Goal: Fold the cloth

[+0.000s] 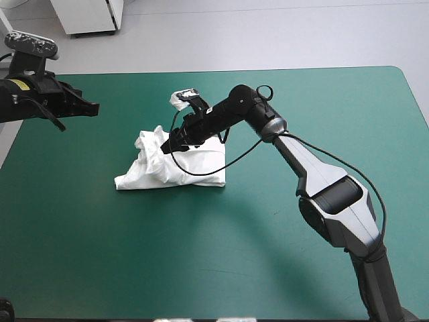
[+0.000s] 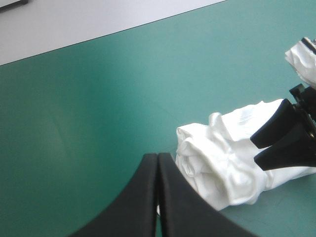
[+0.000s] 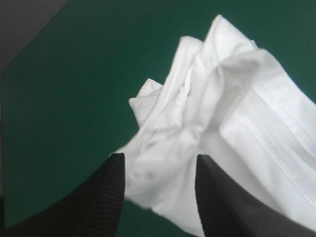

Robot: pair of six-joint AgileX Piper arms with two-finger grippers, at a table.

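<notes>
The white T-shirt (image 1: 144,171) lies as a crumpled, partly folded bundle near the middle of the teal-green table (image 1: 301,107). My right gripper (image 1: 166,146) is low over the bundle's far part, open, fingers apart. In the right wrist view the T-shirt (image 3: 237,98) fills the space ahead of and between the right gripper (image 3: 159,160), with a hemmed edge to one side. My left gripper (image 1: 94,107) hovers near the table's far left, shut and empty, pointing toward the bundle. From the left wrist view, the left gripper (image 2: 158,155) is well short of the T-shirt (image 2: 217,158).
The table's far edge (image 2: 113,32) runs beyond the left gripper, with grey floor behind it. The right arm (image 1: 322,181) crosses the table's right half from the near right corner. Bare cover lies in front of the bundle and to its left.
</notes>
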